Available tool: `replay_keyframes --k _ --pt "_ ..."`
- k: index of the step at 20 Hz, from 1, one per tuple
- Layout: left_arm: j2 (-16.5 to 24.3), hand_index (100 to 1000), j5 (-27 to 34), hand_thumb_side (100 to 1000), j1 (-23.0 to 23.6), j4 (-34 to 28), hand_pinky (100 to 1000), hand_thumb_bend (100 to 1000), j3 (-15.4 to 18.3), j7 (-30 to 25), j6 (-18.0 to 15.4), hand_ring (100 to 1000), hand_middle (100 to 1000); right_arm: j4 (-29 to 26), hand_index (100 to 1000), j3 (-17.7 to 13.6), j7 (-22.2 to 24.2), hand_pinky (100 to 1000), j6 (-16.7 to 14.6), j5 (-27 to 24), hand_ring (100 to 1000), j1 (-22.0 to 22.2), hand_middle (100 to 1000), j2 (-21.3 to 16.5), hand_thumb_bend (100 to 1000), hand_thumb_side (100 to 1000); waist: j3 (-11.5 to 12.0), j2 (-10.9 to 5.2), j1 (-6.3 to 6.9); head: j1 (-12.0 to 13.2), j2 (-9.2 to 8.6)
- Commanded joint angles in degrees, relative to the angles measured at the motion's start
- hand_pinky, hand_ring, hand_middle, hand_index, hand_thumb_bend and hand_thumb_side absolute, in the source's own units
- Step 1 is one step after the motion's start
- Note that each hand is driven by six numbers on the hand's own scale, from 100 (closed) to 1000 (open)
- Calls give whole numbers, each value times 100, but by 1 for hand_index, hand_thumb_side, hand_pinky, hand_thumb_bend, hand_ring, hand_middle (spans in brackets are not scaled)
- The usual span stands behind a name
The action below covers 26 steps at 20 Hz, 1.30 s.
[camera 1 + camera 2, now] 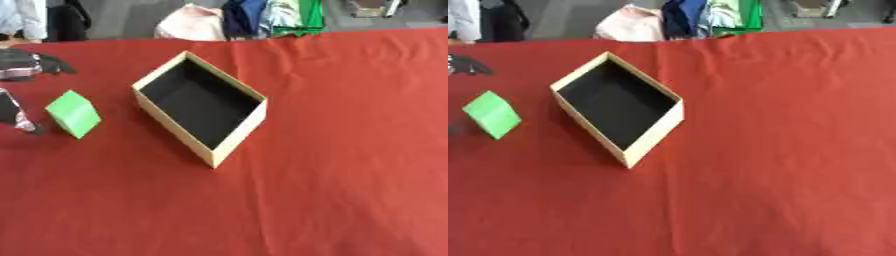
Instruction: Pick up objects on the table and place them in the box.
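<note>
Pick-up stage: left hand [17, 112] sits beside 1 green block [73, 114], fingers wide open. Cardboard box [229, 141] is empty; next move requires grasping the block.

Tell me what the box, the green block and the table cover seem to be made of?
Box: probably cardboard, with thin, pale tan matte walls and a black lining.
Block: unclear, perhaps foam or painted wood; flat bright green faces without shine.
Cover: likely cloth, since the red surface is matte with soft creases.
</note>
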Motion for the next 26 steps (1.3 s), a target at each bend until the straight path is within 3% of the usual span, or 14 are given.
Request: replay_keyframes --k 1,8,17,21,26 --pt "109 981 22 100 -131 -11 873 687 -10 -143 -63 894 928 -94 807 -45 -17 808 17 -15 785 -81 807 -104 100 202 -18 -11 -54 33 -82" --pt "33 961 -267 100 -177 115 865 612 -74 -218 -92 887 900 -94 807 -32 -23 808 14 -30 785 -101 806 -88 100 202 -90 43 -30 51 -98" --pt "-35 927 -702 100 -176 273 851 597 -108 -312 -108 881 879 -94 807 -32 -32 807 8 -44 784 -111 805 -84 100 201 -146 102 -24 87 -124" --pt "-48 897 -742 100 -167 296 837 572 -105 -292 -115 865 835 -94 807 -28 -36 807 3 -50 784 -116 805 -83 100 201 -163 126 -23 99 -138" --pt "-55 808 -636 100 -173 266 796 517 -83 -210 -124 805 699 -94 808 -25 -37 808 10 -54 784 -105 805 -89 100 201 -167 151 -25 63 -107"
